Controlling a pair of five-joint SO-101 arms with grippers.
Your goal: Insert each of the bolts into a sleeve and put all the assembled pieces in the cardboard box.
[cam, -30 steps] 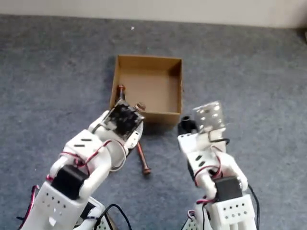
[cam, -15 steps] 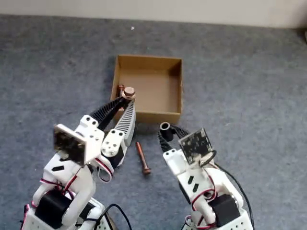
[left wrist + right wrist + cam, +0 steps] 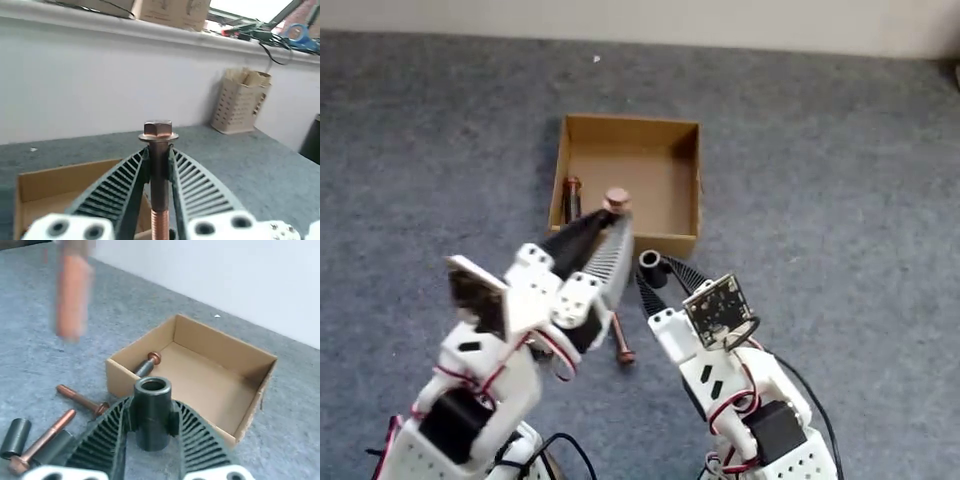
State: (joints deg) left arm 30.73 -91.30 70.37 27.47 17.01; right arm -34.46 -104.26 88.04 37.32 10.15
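Observation:
My left gripper [image 3: 159, 156] is shut on a copper bolt [image 3: 158, 150], held upright with its hex head above the fingertips. In the high view that bolt [image 3: 616, 201] hovers over the front edge of the cardboard box [image 3: 660, 243], with the left gripper [image 3: 604, 225] just below it. My right gripper [image 3: 151, 426] is shut on a black sleeve [image 3: 152, 410] with its bore facing up. The sleeve [image 3: 650, 264] sits just right of and below the bolt, in front of the box. One assembled piece [image 3: 147, 365] lies inside the box [image 3: 200, 375] by a wall.
A loose bolt [image 3: 618, 340] lies on the grey carpet between the arms. The right wrist view shows two loose bolts [image 3: 81, 400] [image 3: 42, 435] and two loose sleeves [image 3: 15, 437] [image 3: 54, 447] on the carpet beside the box.
The left arm has carried the bolt to the right, toward the sleeve. The right arm has shifted the sleeve slightly left and toward the box.

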